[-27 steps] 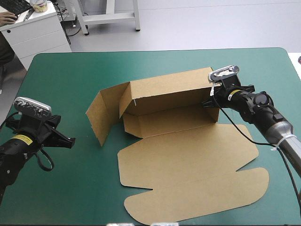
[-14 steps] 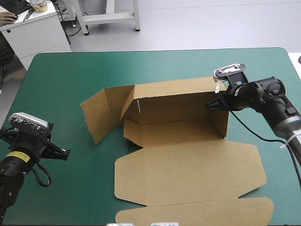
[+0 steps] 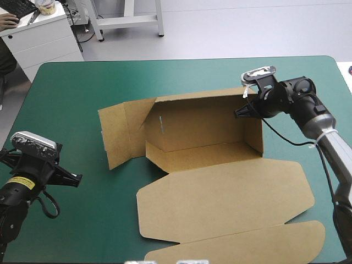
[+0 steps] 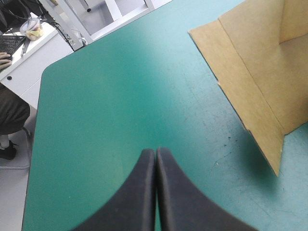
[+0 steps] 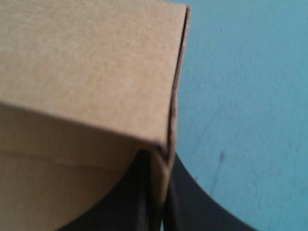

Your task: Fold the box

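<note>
- We see a yellow label [image 3: 22, 181] on the left arm at the high view's lower left; its writing is too small to read.
- The box [image 3: 220, 198] sits mid-frame: long back wall upright, right end wall raised, left flaps standing open, lid flat and reaching toward the bottom edge.
- The right gripper [image 3: 242, 113] pinches the box's top edge at its upper right corner; in its wrist view the board runs between the black fingers [image 5: 190, 192].
- The left gripper [image 3: 77, 177] is pressed together, holding nothing, over bare cover at lower left, apart from the left flaps.
- The teal-green cover [image 3: 82, 93] lies bare at upper left and along the far edge.
</note>
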Available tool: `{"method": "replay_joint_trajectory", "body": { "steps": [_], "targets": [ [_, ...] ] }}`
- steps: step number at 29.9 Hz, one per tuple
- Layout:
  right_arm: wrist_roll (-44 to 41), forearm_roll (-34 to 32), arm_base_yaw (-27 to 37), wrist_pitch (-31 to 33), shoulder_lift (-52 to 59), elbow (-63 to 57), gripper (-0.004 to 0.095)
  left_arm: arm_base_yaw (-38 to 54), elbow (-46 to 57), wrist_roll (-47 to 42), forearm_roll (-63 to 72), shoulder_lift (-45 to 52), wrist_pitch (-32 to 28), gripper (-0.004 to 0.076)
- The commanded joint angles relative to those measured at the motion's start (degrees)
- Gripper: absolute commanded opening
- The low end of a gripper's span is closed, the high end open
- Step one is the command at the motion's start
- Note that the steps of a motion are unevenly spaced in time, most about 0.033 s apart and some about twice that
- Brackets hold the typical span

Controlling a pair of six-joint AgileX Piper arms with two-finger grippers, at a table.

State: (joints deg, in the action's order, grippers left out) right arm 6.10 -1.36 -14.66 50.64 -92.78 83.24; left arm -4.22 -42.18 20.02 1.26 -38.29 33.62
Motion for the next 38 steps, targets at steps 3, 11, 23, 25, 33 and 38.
{"method": "replay_joint_trajectory", "body": {
  "steps": [3,11,23,25,33,38],
  "targets": [
    [1.19,0.59,-0.01,-10.41,-4.63,0.07,-0.0008,0.02,-1.43,-0.49,0.01,0.05,-4.3,-0.001],
    [1.19,1.36,-0.01,-7.32,-10.89,8.45,0.0423,0.02,-1.43,-0.49,0.01,0.05,-4.21,-0.001],
    [1.33,0.39,-0.01,8.58,-10.0,23.81,0.0768,0.02,-1.43,-0.49,0.01,0.05,-3.68,-0.001],
    [1.22,-0.02,0.1,12.63,-9.75,25.63,0.0768,0.02,-1.43,-0.49,0.01,0.05,-3.68,-0.001],
    [0.79,2.89,3.77,21.15,-9.83,25.34,0.0768,0.02,-1.43,-0.49,1.57,0.05,-2.5,-0.001],
    [0.79,6.19,4.67,20.5,-9.83,25.26,0.0768,0.02,-1.43,-0.49,1.73,0.05,-1.21,-0.001]
  ]
}}
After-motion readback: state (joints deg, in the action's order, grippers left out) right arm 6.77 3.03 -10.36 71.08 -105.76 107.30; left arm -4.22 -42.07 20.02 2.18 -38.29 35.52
